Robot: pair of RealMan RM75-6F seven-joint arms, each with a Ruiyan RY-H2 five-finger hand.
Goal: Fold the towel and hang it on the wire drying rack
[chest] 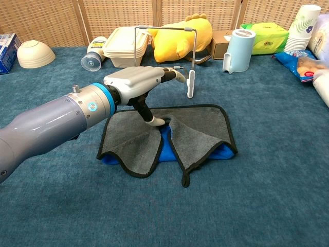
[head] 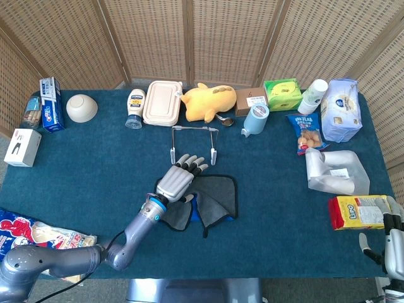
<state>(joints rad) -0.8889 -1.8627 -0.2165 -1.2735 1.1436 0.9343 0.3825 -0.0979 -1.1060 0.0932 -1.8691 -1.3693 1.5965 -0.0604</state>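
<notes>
The grey towel [head: 213,197] with a black hem lies crumpled and partly folded on the blue table, its blue underside showing at the front [chest: 163,149]. My left hand [head: 180,179] hovers flat over the towel's left half, fingers stretched toward the rack. Its thumb points down, and the tip touches the towel's middle crease [chest: 156,121]. It holds nothing. The wire drying rack [head: 193,141] stands upright just behind the towel, empty, and also shows in the chest view [chest: 165,55]. My right hand [head: 391,243] hovers above the table's front right corner, fingers apart and empty.
Behind the rack sit a yellow plush toy [head: 208,101], a lunch box [head: 162,102], a mayonnaise bottle [head: 135,107] and a light blue cup [head: 255,119]. A white bowl [head: 81,108] is at the back left. Snack packs [head: 357,211] and a plastic bag [head: 336,172] lie on the right.
</notes>
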